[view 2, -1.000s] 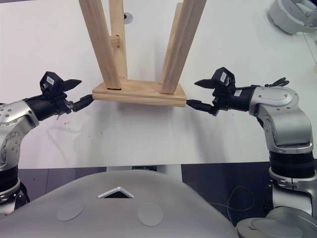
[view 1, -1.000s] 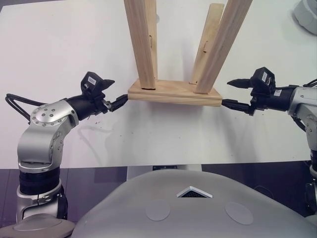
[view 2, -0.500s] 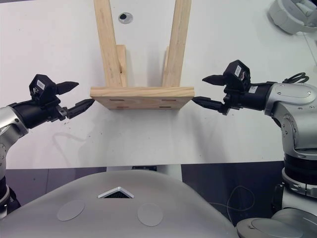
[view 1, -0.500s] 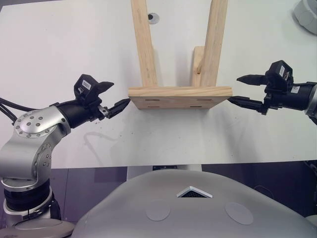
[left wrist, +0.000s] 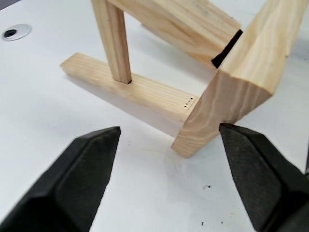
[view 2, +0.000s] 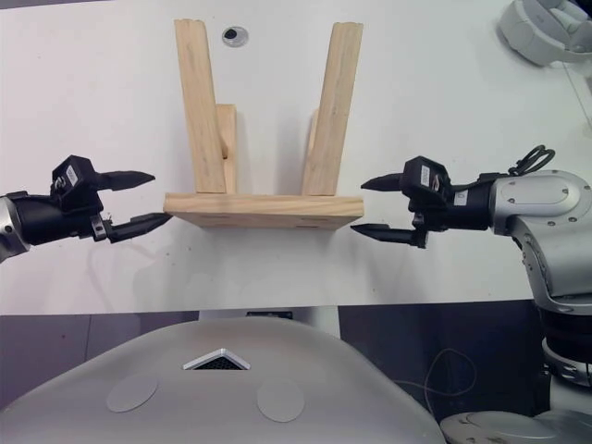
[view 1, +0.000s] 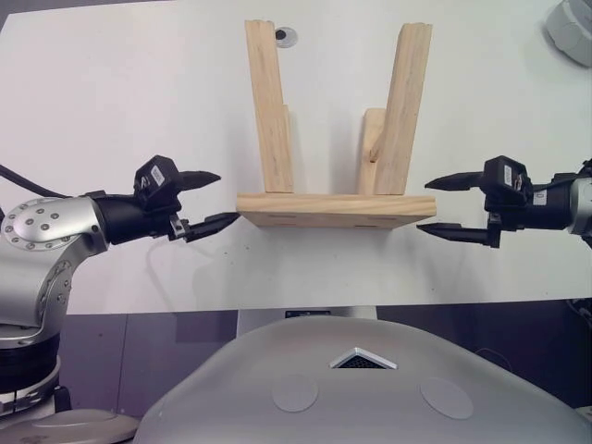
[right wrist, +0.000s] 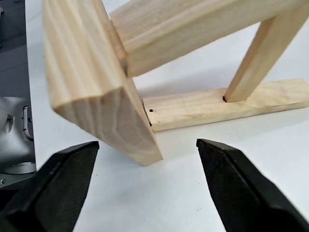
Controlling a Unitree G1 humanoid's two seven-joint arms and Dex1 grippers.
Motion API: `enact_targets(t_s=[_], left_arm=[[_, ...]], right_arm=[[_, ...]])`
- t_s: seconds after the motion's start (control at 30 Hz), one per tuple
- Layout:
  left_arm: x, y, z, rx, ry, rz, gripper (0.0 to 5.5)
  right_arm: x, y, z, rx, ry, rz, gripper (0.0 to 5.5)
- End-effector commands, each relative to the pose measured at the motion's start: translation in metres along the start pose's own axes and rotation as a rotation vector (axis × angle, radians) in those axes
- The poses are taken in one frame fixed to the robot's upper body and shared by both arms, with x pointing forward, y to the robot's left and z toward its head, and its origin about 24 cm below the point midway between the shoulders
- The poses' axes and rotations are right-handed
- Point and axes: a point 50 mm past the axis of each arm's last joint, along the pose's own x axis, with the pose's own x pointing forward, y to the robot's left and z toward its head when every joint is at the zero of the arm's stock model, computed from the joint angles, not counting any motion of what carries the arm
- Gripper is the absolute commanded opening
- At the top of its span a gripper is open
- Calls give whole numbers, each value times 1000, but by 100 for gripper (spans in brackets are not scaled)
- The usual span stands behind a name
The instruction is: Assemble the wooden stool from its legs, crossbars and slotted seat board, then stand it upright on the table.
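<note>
Pale wooden stool [view 1: 271, 120] on its side on the white table [view 1: 120, 102], its seat board [view 2: 264, 210] flanked closely by my left pincer [view 1: 229, 196] and my right pincer [view 1: 423, 207], both spread open.

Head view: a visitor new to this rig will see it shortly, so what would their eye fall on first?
A wooden stool lies on its side in the middle of the white table, with its seat on edge nearest the robot and its legs pointing away. The left claw and right claw, both open, flank the seat's two ends, neither closed on it.
</note>
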Motion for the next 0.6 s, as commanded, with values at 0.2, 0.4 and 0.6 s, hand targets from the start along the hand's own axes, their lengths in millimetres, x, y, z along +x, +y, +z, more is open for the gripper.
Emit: enact_targets(t_s=[0.2, 0.4, 0.6], left_arm=[[4, -4, -2, 13, 8, -99, 379], [24, -4, 4, 18, -59, -150, 383], [40, -6, -1, 13, -57, -205, 299]], right_arm=[[6, 1, 4, -26, -12, 88, 380], [18, -4, 3, 5, -55, 106, 327], [15, -9, 2, -11, -28, 97, 217]])
